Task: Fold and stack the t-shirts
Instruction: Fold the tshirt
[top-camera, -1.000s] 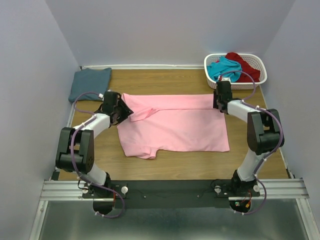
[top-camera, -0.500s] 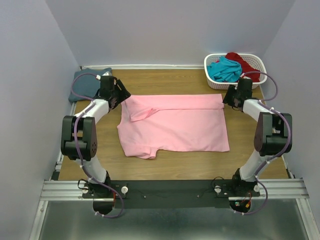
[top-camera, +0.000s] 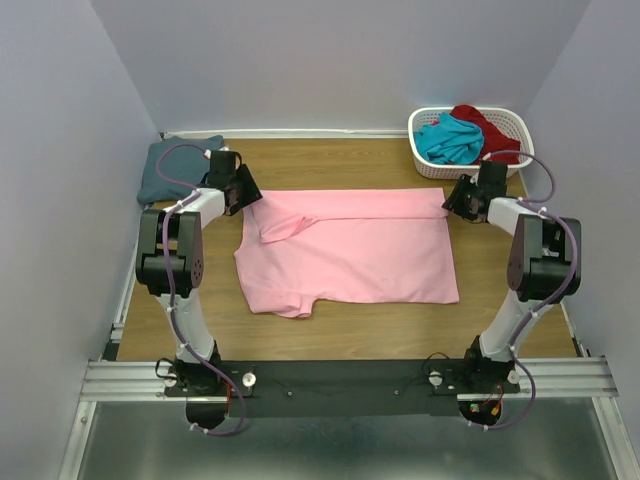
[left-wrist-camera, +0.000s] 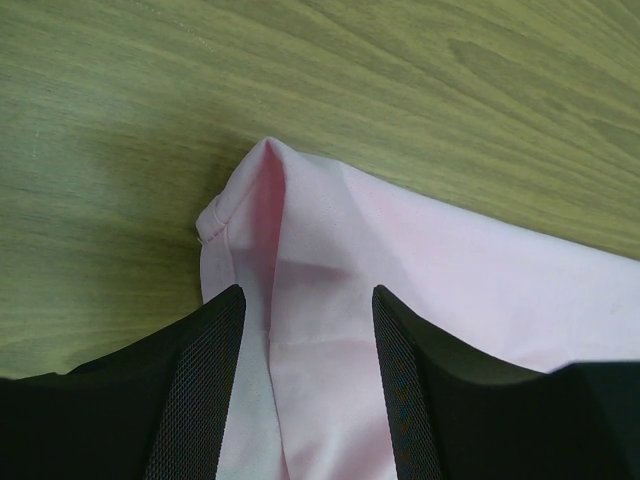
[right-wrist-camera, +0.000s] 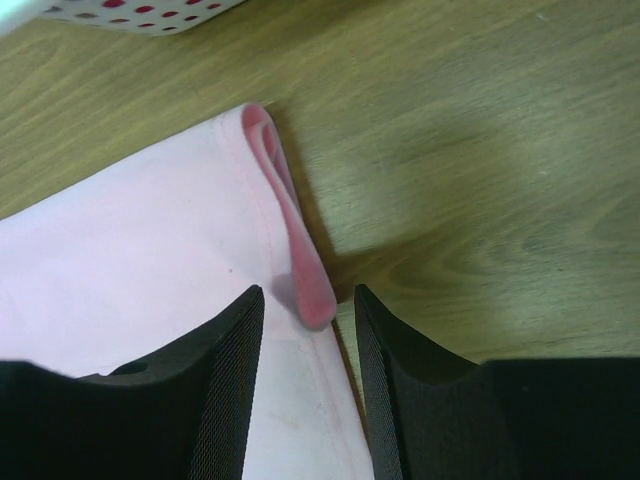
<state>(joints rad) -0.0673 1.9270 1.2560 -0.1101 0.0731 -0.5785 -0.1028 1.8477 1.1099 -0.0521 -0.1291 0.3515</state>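
The pink t-shirt (top-camera: 350, 250) lies flat on the table (top-camera: 350, 325), long axis left to right, with the left pincer (top-camera: 250, 197) and right pincer (top-camera: 452, 203) each spread apart around its nearest far corner.

Four t-shirts (top-camera: 350, 250), one basket (top-camera: 445, 168) and two arms (top-camera: 165, 260).

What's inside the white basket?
The basket holds a teal tee and a dark red tee, bunched up side by side. Its floor is covered by them, and so is anything that might lie underneath.
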